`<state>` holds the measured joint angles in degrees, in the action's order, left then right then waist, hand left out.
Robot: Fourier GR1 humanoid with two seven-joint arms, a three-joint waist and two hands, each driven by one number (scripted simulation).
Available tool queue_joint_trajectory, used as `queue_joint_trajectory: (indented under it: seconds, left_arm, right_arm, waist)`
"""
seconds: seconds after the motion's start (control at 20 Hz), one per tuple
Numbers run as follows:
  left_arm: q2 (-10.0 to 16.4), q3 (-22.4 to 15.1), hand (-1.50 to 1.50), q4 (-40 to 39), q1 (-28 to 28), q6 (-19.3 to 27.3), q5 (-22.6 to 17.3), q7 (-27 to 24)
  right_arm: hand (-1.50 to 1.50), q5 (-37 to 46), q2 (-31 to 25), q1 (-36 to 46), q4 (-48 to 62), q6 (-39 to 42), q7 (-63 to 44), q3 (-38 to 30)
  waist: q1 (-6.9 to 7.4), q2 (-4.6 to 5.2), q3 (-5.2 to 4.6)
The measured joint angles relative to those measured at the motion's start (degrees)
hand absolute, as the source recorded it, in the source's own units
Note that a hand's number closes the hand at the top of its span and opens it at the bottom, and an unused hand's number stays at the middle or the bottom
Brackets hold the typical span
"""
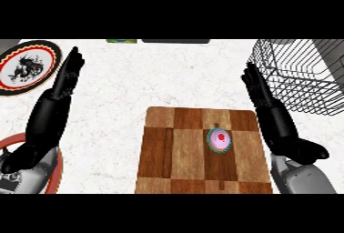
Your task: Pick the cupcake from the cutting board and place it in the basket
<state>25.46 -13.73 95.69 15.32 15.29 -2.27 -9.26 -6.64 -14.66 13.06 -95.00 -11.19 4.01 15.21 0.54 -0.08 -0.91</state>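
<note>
A cupcake [219,139] with pink icing, a red dot on top and a teal wrapper stands on the wooden cutting board [181,154], right of the board's middle. The wire basket [302,75] sits at the far right of the counter. My right hand [269,107] is open, fingers straight and pointing away, between the board's right edge and the basket, apart from the cupcake. My left hand [57,98] is open too, resting with fingers up at the left, far from the board.
A round plate [25,66] with a black and red pattern lies at the far left. A red-rimmed plate [53,175] shows at the lower left under my left forearm. Dark and green items [122,41] sit along the far edge.
</note>
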Motion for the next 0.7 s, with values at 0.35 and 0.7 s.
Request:
queue_joint_trajectory:
  seconds: [0.35,0.7]
  left_arm:
    - [-3.88,-0.29,0.00,-11.59,-11.70,-1.43,-7.21,9.94]
    - [-3.98,1.09,0.00,-14.90,-14.73,-4.84,-12.46,16.02]
  right_arm:
    - [1.50,-4.18,2.59,7.30,-0.54,3.01,-2.45,-0.20]
    - [-1.50,6.02,10.30,13.58,4.38,-1.45,-6.65,11.88]
  waist:
    - [1.88,1.07,0.64]
    - [1.44,-0.01,1.13]
